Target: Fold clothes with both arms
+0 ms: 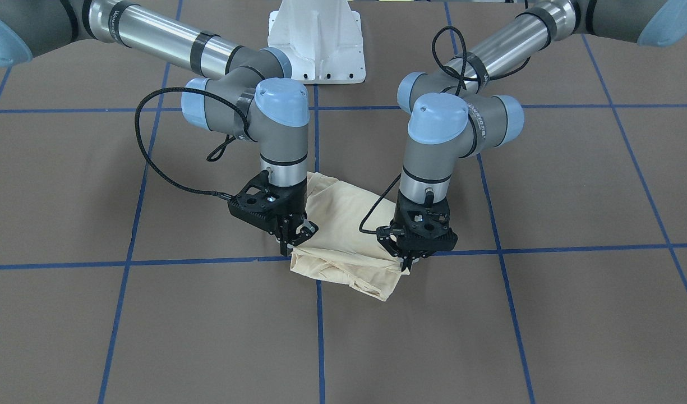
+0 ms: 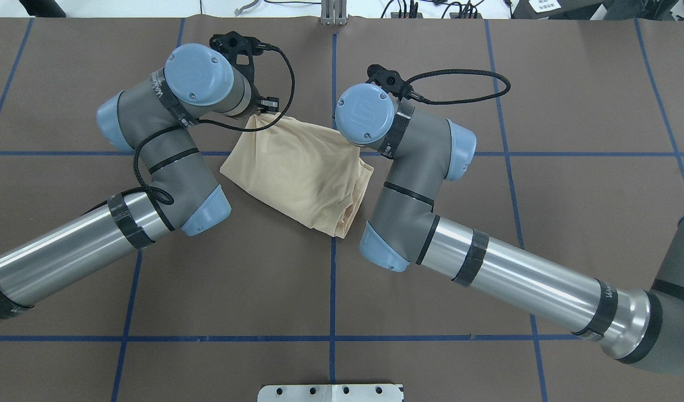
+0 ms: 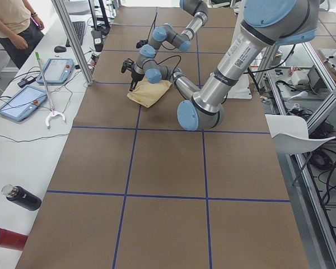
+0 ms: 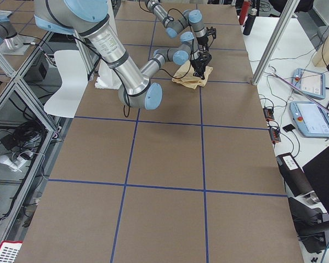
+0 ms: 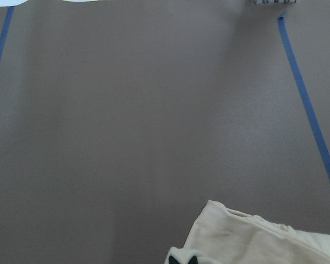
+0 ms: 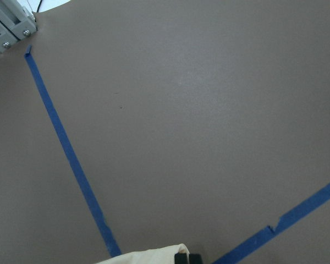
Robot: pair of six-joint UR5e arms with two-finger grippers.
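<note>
The pale cream-yellow shirt (image 1: pixel 343 235) lies folded in a small bundle on the brown table, near the crossing of the blue tape lines. Its print and neck label are hidden. My left gripper (image 1: pixel 406 262) points down, shut on the bundle's corner on the operators' side. My right gripper (image 1: pixel 293 242) points down, shut on the other corner of that same edge. In the overhead view the shirt (image 2: pixel 297 167) lies between both wrists; the left gripper (image 2: pixel 266 106) touches its far corner, and the right gripper is hidden under its wrist. The wrist views show cloth (image 5: pixel 253 242) (image 6: pixel 148 257) at closed fingertips.
The white pedestal base (image 1: pixel 316 42) stands behind the shirt on the robot's side. Blue tape lines (image 1: pixel 152 262) grid the brown table. A side bench holds tablets (image 3: pixel 21 102), a grabber tool (image 3: pixel 45 84) and bottles (image 3: pixel 22 197). A person (image 3: pixel 14 22) stands at its far end.
</note>
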